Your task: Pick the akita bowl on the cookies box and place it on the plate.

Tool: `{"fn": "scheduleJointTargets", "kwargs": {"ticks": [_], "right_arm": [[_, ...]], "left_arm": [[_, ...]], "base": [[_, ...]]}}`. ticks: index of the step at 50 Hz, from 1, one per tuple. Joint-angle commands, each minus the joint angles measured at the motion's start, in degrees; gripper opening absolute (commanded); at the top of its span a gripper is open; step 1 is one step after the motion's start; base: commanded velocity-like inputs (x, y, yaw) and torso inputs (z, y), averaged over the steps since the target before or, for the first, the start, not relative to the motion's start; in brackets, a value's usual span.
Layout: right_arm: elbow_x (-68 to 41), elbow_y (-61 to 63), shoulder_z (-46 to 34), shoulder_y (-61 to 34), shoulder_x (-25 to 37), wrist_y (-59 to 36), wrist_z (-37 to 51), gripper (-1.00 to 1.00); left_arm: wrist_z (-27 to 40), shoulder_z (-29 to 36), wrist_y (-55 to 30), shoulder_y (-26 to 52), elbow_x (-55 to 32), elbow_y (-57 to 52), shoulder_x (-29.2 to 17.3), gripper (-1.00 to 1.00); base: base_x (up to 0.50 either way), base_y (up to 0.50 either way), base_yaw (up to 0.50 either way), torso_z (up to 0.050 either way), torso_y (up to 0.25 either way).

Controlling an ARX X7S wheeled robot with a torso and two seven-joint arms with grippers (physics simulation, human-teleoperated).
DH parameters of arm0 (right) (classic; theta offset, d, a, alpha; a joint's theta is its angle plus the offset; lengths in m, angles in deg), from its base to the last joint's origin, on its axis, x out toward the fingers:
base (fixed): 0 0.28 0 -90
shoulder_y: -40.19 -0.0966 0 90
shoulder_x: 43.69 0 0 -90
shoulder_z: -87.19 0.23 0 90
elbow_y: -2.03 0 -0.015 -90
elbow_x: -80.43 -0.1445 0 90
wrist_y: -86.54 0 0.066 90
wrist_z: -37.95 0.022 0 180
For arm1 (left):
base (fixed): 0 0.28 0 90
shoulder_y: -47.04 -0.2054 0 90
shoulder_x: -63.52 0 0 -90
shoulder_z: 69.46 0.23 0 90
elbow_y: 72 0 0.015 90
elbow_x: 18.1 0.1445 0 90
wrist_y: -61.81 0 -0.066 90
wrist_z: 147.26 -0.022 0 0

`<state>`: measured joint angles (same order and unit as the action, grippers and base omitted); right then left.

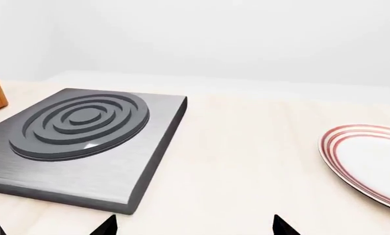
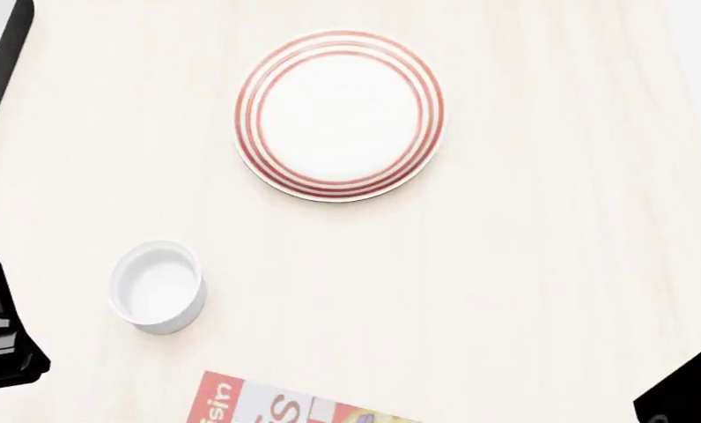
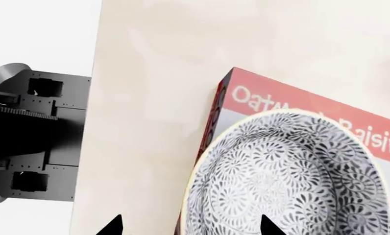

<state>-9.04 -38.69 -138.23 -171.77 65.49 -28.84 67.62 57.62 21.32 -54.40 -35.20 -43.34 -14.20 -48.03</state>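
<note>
Black fingertips were pretty much all you got of either gripper. In the right wrist view, the right gripper point(image 3: 189, 226) showed as two dark tips at the frame edge, spread apart, one over bare table point(image 3: 142, 122) and the other over the akita bowl point(image 3: 293, 181). The bowl's near rim showed between them, but the gripper looked open and not holding anything; whether a tip actually touched the bowl, I couldn't tell. The bowl sat right on the cookies box point(image 3: 300, 110), covering a good chunk of the red-and-white carton, with "Oatmeal Raisin" still readable past its rim. The speckled black-and-white pattern showed inside the bowl too in this view. Off the table's edge there was some grey and black robot hardware point(image 3: 32, 132).

The left gripper point(image 1: 193, 227) was the same deal in its own wrist view: dark tips with a wide gap, hovering over bare wood and gripping nothing. Further out from it sat a grey stove slab point(image 1: 84, 147) with concentric rings, and off to the other side was the plate point(image 1: 371, 161), partly cut off.

From the head camera, a corner of the carton poked in at the near edge, then the small white cup point(image 2: 157, 286) just beyond it, and the plate sat farther back, well apart from both and with nothing on it.
</note>
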Motion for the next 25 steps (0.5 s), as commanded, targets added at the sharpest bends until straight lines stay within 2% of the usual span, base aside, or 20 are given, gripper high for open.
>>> {"fn": "scheduleJointTargets", "kwargs": {"ticks": [1,6,7,25], "right_arm": [[1.3,-1.1,-0.7,0.8,0.3,-1.5,0.2,1.00],[2.0,-1.5,-0.6,1.7,0.2,-1.5,0.3,1.00],[2.1,-1.5,-0.6,1.8,0.2,-1.5,0.3,-1.00],[3.5,-0.7,-0.3,1.8,0.5,-2.9,1.1,-1.00]], "left_arm": [[0.1,0.3,0.1,0.0,0.0,0.0,-0.2,1.00],[0.2,0.2,-0.1,0.1,-0.2,-0.1,-0.3,1.00],[0.2,0.2,-0.1,0.1,-0.3,-0.2,-0.3,1.00],[0.3,0.3,0.3,-0.2,-0.4,-0.1,-0.5,1.00]], "base": [[0.00,0.00,0.00,0.000,0.000],[0.00,0.00,0.00,0.000,0.000],[0.00,0.00,0.00,0.000,0.000],[0.00,0.00,0.00,0.000,0.000]]}}
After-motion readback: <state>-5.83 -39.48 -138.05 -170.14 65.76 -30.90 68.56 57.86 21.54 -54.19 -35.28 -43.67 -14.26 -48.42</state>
